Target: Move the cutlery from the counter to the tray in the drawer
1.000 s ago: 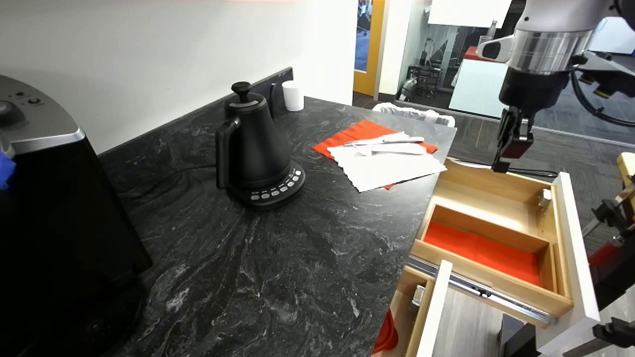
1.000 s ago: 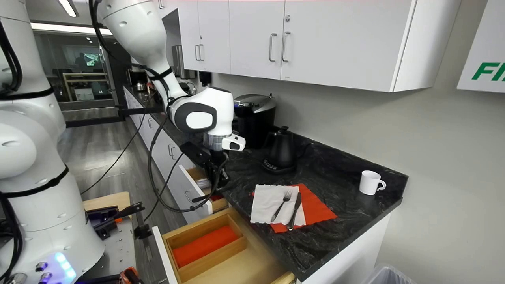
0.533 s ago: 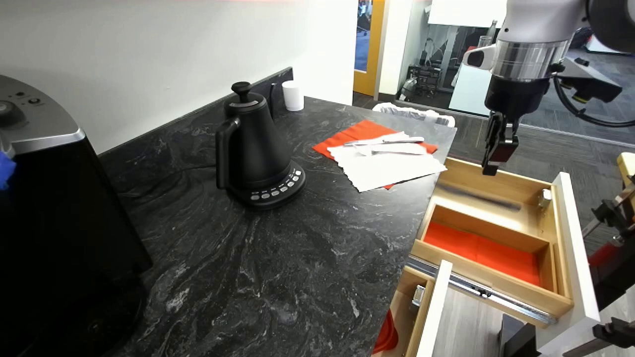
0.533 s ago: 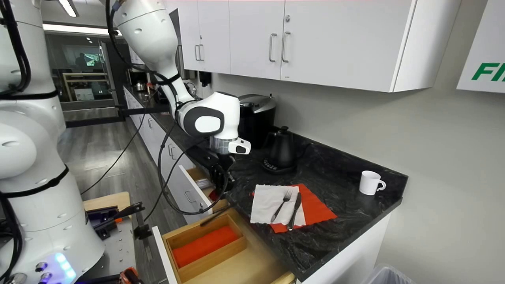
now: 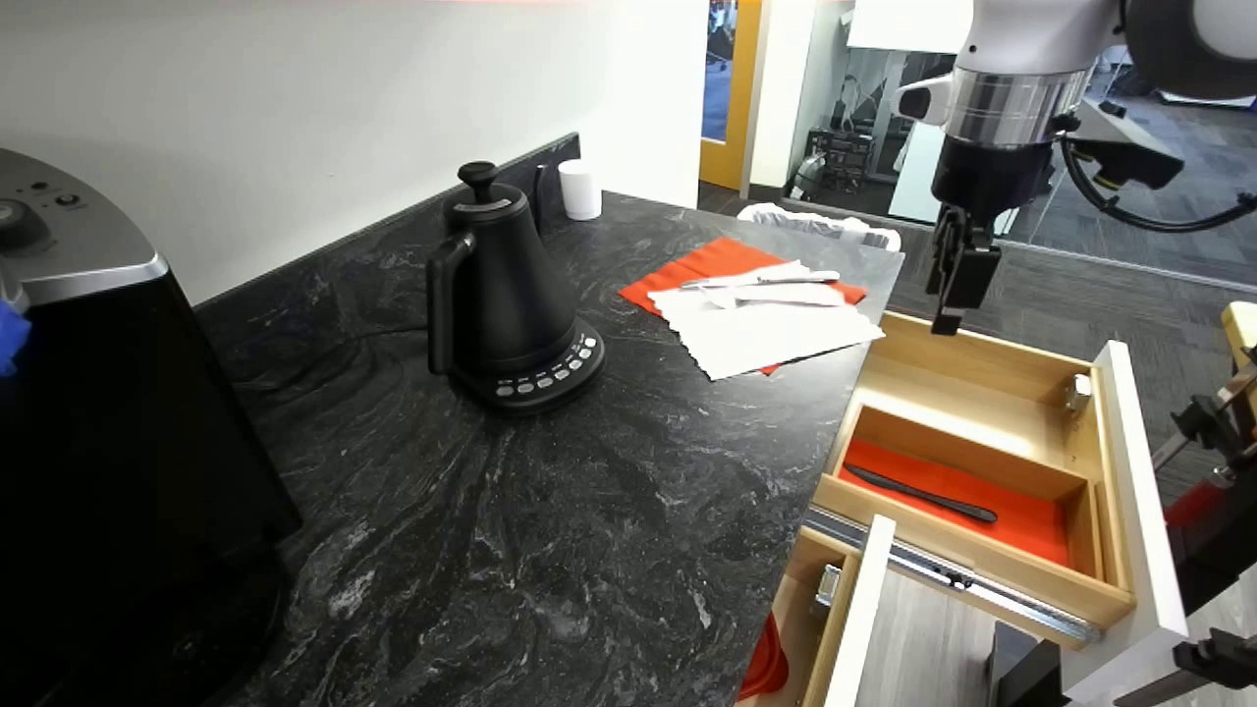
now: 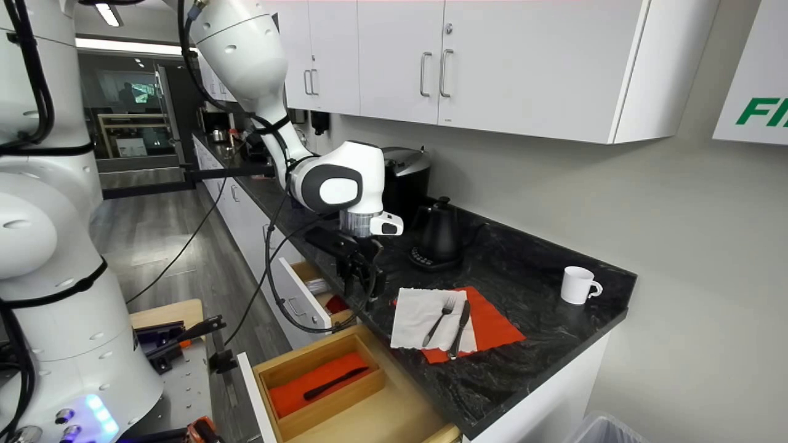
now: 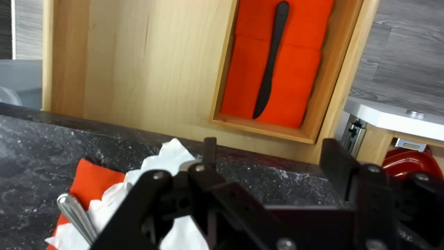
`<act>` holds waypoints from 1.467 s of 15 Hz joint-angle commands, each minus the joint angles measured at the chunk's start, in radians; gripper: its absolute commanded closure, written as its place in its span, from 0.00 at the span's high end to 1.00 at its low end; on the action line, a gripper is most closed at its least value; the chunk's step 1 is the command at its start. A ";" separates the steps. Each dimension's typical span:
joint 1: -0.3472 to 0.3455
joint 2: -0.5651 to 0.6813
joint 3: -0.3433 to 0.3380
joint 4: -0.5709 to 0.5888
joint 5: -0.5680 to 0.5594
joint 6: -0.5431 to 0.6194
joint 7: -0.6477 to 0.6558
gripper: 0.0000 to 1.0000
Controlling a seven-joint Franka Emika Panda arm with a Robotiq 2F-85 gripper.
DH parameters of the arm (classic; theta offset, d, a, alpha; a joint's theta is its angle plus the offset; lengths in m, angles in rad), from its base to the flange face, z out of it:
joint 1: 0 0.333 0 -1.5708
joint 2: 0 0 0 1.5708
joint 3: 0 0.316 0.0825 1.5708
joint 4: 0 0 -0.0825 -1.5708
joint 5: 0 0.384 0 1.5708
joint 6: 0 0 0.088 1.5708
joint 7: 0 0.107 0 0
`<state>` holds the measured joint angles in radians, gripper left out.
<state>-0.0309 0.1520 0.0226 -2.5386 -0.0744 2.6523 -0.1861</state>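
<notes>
A dark knife lies on the red-orange floor of the wooden tray, inside the pulled-out drawer. More cutlery rests on napkins on the counter: a fork and a second knife, side by side. In the wrist view one silver handle shows at lower left, the rest hidden by my gripper. My gripper hangs above the counter's drawer-side edge, pointing down. Its fingers stand wide apart, only counter and drawer visible between them. The tray and its knife lie beyond the fingertips.
White and red napkins lie beneath the cutlery. A black kettle and a white mug stand along the wall. Another drawer, partly open, sits beside the tray's drawer. A lined bin is past the counter's end.
One second ago my gripper held the dark knife over the drawer. It let go, the knife fell as a blur, and now lies in the tray. The gripper has opened and shifted toward the counter.
</notes>
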 commanded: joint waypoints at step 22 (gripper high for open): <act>-0.117 0.401 0.015 0.500 -0.130 0.006 -0.376 1.00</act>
<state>-0.0929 0.4957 -0.0015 -2.1228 -0.2375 2.6573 -0.5092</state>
